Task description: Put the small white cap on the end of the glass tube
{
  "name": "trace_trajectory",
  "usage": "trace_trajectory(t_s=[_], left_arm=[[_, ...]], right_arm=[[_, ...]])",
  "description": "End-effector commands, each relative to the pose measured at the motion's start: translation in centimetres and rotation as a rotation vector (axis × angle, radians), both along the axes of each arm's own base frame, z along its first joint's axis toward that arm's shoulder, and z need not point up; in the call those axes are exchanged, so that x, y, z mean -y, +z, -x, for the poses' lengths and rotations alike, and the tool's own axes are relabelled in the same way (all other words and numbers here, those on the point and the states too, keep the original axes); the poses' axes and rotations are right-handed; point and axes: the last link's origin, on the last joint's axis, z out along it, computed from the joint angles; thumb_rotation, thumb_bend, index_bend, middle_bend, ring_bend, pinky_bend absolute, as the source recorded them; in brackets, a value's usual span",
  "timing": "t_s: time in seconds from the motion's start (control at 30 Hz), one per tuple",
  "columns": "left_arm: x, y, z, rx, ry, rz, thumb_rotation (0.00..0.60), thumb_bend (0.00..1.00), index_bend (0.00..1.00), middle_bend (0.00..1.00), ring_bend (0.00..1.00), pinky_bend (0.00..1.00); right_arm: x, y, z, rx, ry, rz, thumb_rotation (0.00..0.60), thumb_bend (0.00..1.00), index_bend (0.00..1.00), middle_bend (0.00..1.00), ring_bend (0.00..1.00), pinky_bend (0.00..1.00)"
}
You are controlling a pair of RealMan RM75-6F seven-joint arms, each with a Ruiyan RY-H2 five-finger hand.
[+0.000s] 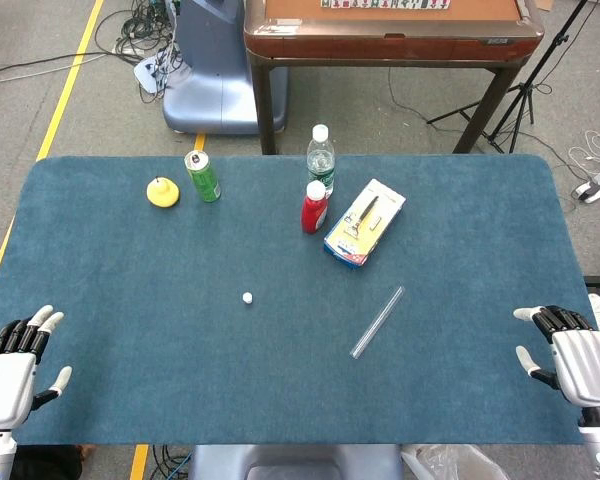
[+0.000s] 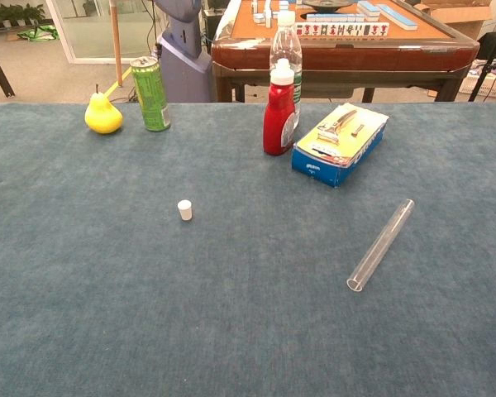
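While both arms sit at the near edge of the blue felt-covered table (image 1: 110, 330), I see nothing held. My left hand (image 1: 15, 360) is raised above the near-left corner, fingers apart and released, touching no object. My right hand (image 1: 570, 350) is at the near-right corner, same thing: fingers spread, nothing held. Neither hand shows in the chest view.

The small white plastic cap (image 2: 184, 210) stands upright on the felt, alone, left of table centre, well apart from both hands. The clear glass tube (image 2: 381, 245) lies flat to the cap's right, angled, with its open end (image 2: 355, 284) nearer me and the other end pointing away toward the right. Cap and tube are apart, not touching; the cap is not on the tube.

Further back I see a red squeeze bottle with a white top (image 2: 279, 109) standing upright, with a clear plastic water bottle (image 2: 286, 45) right behind it. Just right of those lies a blue and yellow cardboard box (image 2: 339, 142) with a metal tool pictured or packed on its top face, I cannot tell which. On the far left there is a green drink can (image 2: 151, 93) upright, and beside it, to its left, a yellow pear-shaped toy (image 2: 103, 114).

Beyond the table stands a brown wooden mahjong table (image 2: 339, 45) with tiles on it. Cables (image 1: 140, 35) lie on the floor and a tripod stand (image 1: 525, 80) is at far right.
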Motion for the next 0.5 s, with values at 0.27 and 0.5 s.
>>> trace_trajectory(t_s=[0.27,0.5], left_arm=[[-0.1,0.1,-0.1,0.008,-0.022,0.019,0.600,0.27,0.14,0.10,0.12,0.09],[-2.8,0.6,-0.6,0.027,-0.128,0.112,0.600,0.27,0.15,0.10,0.16,0.13]], right_arm=[[-0.2,0.3,-0.2,-0.001,0.005,0.002,0.600,0.32,0.34,0.37,0.27,0.33],[0.4,1.4,-0.8,-0.014,0.013,0.026,0.600,0.32,0.34,0.37,0.27,0.33]])
